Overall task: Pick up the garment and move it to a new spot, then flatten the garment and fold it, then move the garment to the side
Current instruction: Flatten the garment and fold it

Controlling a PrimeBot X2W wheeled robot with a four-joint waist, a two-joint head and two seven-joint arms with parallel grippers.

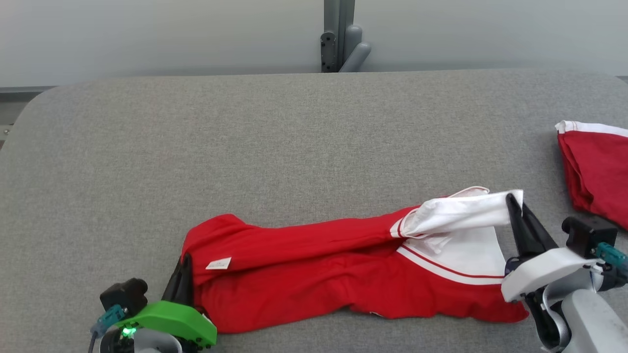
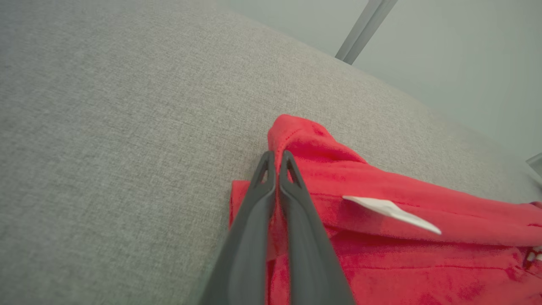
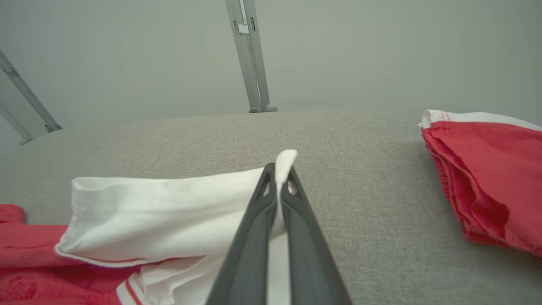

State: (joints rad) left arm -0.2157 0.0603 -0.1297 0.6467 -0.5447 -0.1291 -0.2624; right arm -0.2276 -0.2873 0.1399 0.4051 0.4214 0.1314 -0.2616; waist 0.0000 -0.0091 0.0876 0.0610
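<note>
Red garment (image 1: 304, 264) with white end, grey table (image 1: 245, 137).

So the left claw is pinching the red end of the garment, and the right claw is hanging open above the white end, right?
Not quite. The right gripper is not open: it is shut on the white end of the garment, as the right wrist view shows. The left gripper is indeed pinching the red end.
</note>
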